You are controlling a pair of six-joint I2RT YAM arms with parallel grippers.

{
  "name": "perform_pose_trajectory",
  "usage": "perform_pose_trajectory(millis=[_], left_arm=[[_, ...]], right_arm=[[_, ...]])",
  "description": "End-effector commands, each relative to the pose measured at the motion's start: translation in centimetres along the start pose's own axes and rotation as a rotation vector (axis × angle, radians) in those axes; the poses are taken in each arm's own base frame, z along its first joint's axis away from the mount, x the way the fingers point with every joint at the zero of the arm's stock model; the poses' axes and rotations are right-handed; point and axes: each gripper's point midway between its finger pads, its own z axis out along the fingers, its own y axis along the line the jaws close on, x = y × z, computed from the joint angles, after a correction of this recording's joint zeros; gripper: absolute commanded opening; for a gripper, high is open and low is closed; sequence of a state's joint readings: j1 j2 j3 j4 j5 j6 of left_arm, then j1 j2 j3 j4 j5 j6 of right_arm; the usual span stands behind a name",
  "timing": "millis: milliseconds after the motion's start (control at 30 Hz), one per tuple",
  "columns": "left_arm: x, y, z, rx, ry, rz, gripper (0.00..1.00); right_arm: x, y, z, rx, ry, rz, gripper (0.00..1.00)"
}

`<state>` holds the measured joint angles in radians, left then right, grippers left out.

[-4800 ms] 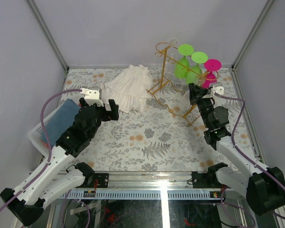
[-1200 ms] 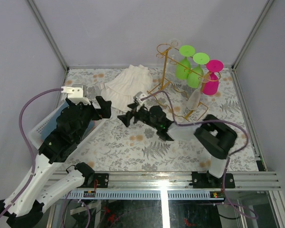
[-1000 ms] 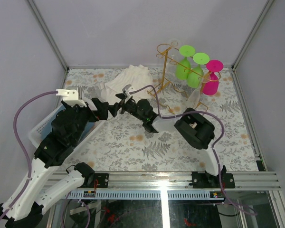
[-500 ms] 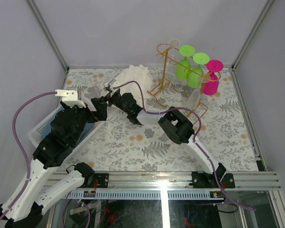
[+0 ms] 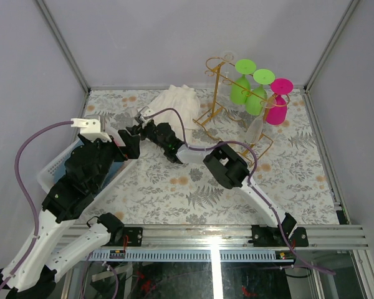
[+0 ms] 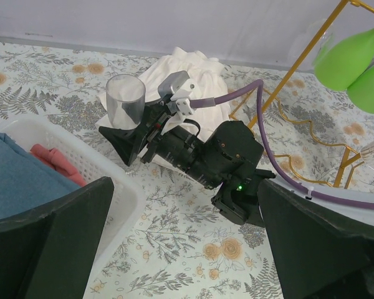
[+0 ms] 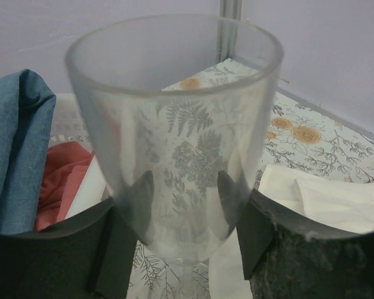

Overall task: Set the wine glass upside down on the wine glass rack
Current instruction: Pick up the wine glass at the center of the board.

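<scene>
Fern-print table (image 5: 193,193), pale walls (image 5: 143,37); at 10 o'clock, right gripper (image 6: 129,128) clasps the glass (image 6: 124,96); left gripper (image 6: 187,243) gapes, empty.

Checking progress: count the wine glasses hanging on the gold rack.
4 for sure, all on the gold rack: left green glass, right green glass, pink glass, clear glass on the near rail. Another clear one may hang at the back left; too faint to tell.

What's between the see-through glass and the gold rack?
A crumpled white cloth lies between the clear wine glass and the gold wine glass rack, a purple cable crossing it, as the left wrist view shows.
</scene>
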<state>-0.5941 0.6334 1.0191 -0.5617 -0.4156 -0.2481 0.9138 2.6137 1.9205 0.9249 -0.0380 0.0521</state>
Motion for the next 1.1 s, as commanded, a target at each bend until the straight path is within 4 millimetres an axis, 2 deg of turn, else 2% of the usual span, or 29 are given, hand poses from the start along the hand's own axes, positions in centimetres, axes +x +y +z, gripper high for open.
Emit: perform_pose_trajectory(millis=[0, 133, 267, 400, 533, 567, 767, 933, 967, 1033, 1067], left_arm=[[-1.2, 0.0, -0.4, 0.001, -0.035, -0.016, 1.00], [-1.2, 0.1, -0.6, 0.003, -0.039, -0.025, 1.00], [-1.5, 0.2, -1.0, 0.004, -0.052, -0.038, 1.00], [-1.7, 0.1, -1.2, 0.009, -0.057, -0.053, 1.00], [-2.3, 0.0, -1.5, 0.019, -0.081, -0.089, 1.00], [-2.5, -0.1, -1.7, 0.025, -0.090, -0.101, 1.00], [-3.3, -0.7, -2.1, 0.064, -0.138, -0.187, 1.00], [-2.7, -1.4, -2.0, 0.099, -0.139, -0.275, 1.00], [-2.3, -1.6, -1.8, 0.107, -0.133, -0.297, 1.00], [-1.6, -2.4, -1.4, 0.138, -0.115, -0.339, 0.99], [-1.1, -2.9, -1.1, 0.160, -0.104, -0.363, 0.99]], right_arm=[[-7.0, 0.1, 0.3, -0.010, -0.159, -0.034, 0.60], [-8.8, 0.5, -0.2, -0.028, -0.194, -0.039, 0.51], [-11.8, 0.7, -0.7, -0.037, -0.250, -0.038, 0.44], [-16.0, 0.8, -1.8, -0.035, -0.309, -0.058, 0.43], [-20.6, 0.8, -3.9, -0.019, -0.365, -0.056, 0.42], [-21.7, 0.8, -4.5, -0.016, -0.382, -0.056, 0.42], [-24.7, 0.4, -10.0, 0.022, -0.426, -0.038, 0.41], [-27.0, -0.1, -15.2, 0.066, -0.445, -0.030, 0.40], [-28.1, -0.1, -16.6, 0.067, -0.456, -0.034, 0.40], [-28.8, -0.1, -18.8, 0.073, -0.449, -0.042, 0.40], [-28.3, -0.2, -19.9, 0.082, -0.429, -0.039, 0.40]])
